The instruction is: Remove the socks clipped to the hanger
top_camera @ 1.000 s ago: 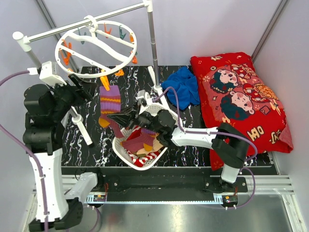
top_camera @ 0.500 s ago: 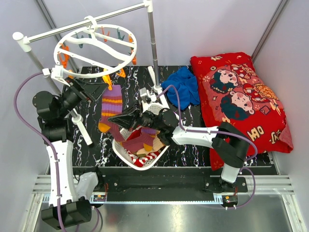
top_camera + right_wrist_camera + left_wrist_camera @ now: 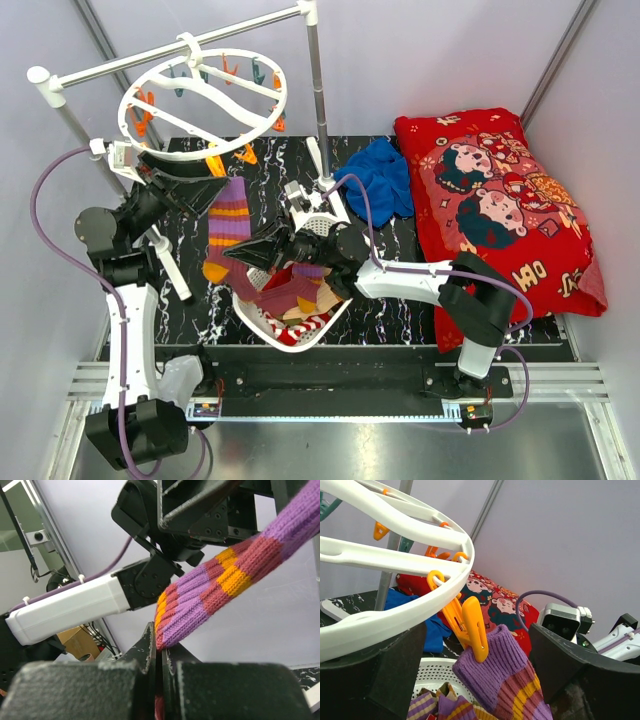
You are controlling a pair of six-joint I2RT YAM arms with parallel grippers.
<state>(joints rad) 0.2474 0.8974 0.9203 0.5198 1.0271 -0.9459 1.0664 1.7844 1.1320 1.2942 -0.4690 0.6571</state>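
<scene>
The white round hanger [image 3: 200, 100] hangs from the rack bar at the back left. One purple sock with maroon and orange stripes [image 3: 228, 228] hangs from an orange clip [image 3: 470, 625] on its near rim. My left gripper [image 3: 207, 186] is open, its fingers [image 3: 580, 665] either side of the clip and the sock's purple cuff [image 3: 502, 667] without touching them. My right gripper [image 3: 245, 255] is shut on the sock's ankle, pulling the sock [image 3: 225, 575] slantwise. Empty orange and teal clips hang round the rest of the rim.
A white perforated basket [image 3: 250, 308] below the sock holds several loose socks. A blue cloth [image 3: 382, 180] and a red cartoon pillow [image 3: 500, 215] lie to the right. The rack's upright pole [image 3: 318, 100] stands behind the basket.
My left arm has reached in, bringing its open fingers to the orange clip. The hanger has swung slightly. The right gripper has kept hold of the sock's ankle.
</scene>
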